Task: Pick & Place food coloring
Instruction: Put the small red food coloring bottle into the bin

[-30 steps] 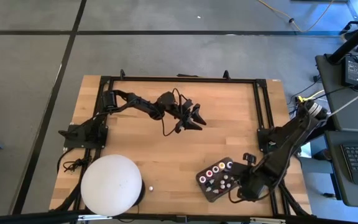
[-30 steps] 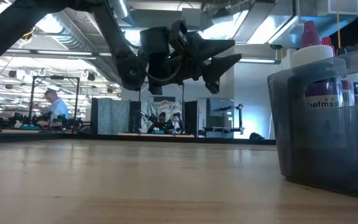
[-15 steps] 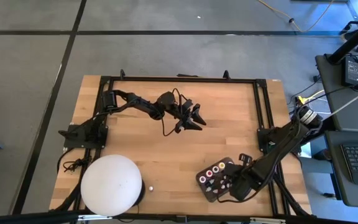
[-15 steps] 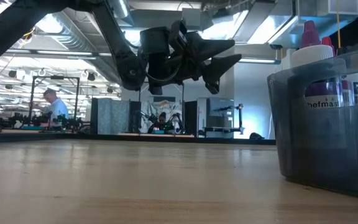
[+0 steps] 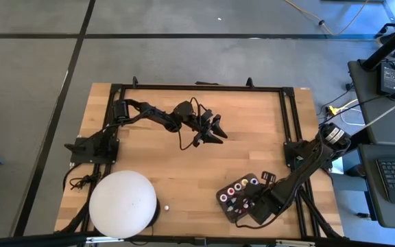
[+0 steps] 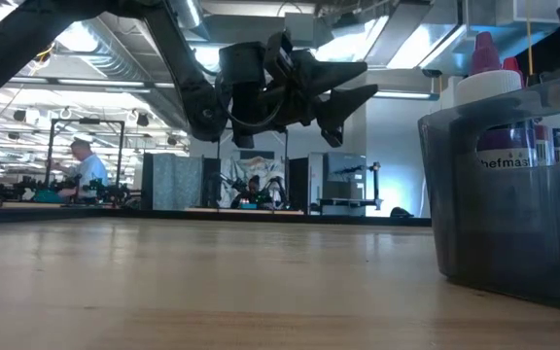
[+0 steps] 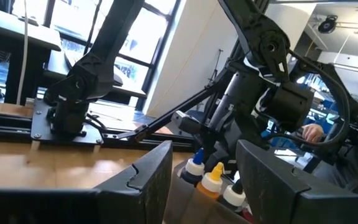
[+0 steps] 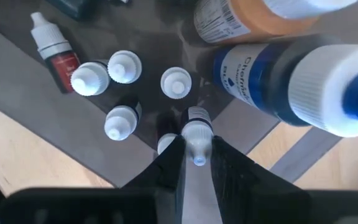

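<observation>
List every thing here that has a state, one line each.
Right claw: down in the tray, shut on a white-capped bottle.
White-capped bottle: upright, gripped at its cap.
Tray: on the table, holds upright bottles.
Left claw: open, empty, raised above the table.
White dome: resting on the table.

Pale wood tabletop (image 5: 184, 165) with a black frame. The tray (image 5: 226, 208) is dark grey; the bottles (image 8: 122, 66) carry white caps, one with a red body (image 8: 59, 57), a larger one blue (image 8: 278, 78), another seemingly orange (image 7: 211, 180). White dome (image 5: 123, 204).
</observation>
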`<state>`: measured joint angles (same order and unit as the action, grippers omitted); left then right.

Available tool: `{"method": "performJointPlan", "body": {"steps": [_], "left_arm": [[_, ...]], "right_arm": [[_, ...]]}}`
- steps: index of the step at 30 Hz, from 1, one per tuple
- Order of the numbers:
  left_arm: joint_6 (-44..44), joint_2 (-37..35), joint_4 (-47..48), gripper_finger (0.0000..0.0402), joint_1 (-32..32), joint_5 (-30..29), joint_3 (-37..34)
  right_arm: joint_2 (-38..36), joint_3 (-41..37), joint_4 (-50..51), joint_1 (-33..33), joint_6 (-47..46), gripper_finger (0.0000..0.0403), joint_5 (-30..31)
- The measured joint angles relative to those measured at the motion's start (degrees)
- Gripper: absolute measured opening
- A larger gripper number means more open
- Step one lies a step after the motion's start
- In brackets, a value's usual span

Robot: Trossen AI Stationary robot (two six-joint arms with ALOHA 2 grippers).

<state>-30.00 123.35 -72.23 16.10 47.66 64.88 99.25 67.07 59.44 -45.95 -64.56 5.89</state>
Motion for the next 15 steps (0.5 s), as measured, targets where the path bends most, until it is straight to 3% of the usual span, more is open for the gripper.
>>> {"method": "performJointPlan", "body": {"steps": [15], "left_arm": [[-0.78, 0.00, 0.04, 0.0176, 0.02, 0.00, 0.00]], "right_arm": [[0.03, -0.02, -0.07, 0.00, 2.30, 0.0080, 0.02]]}}
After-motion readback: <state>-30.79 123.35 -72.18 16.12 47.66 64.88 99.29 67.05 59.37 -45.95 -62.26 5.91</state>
